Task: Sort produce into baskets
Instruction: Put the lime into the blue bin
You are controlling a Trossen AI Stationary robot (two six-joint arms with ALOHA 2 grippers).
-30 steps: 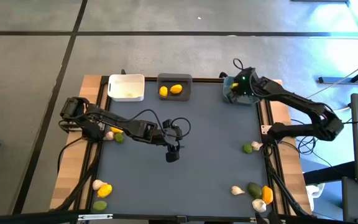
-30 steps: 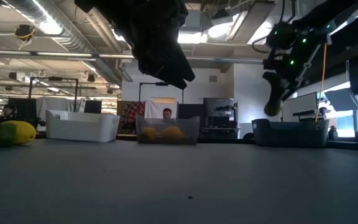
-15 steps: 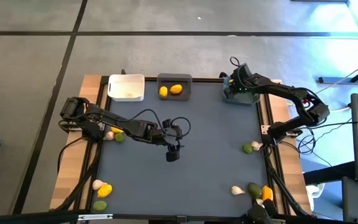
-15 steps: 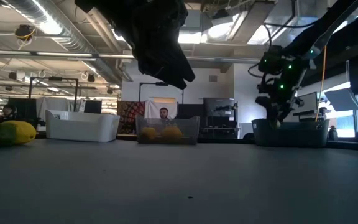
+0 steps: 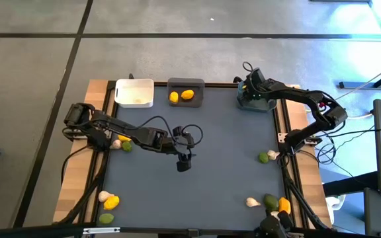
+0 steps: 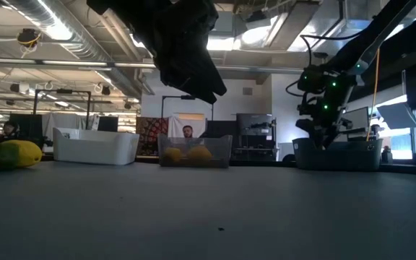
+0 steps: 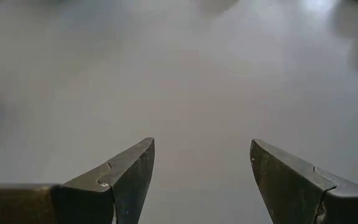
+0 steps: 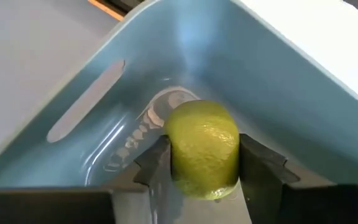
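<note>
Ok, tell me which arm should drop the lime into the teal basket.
The right. Its end effector is already down inside the teal basket with the lime between its fingers. The left end effector hovers open and empty over mid-table.

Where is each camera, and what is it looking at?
High view: above the table, looking straight down; both arms show.
Low view: at tabletop height, looking across; the arms hang in from above.
Left wrist view: on the left arm, facing bare table; left end effector open, empty.
Right wrist view: on the right arm, looking into the teal basket; right end effector around a lime.
Shared: high and low views both show the grey basket of lemons.
</note>
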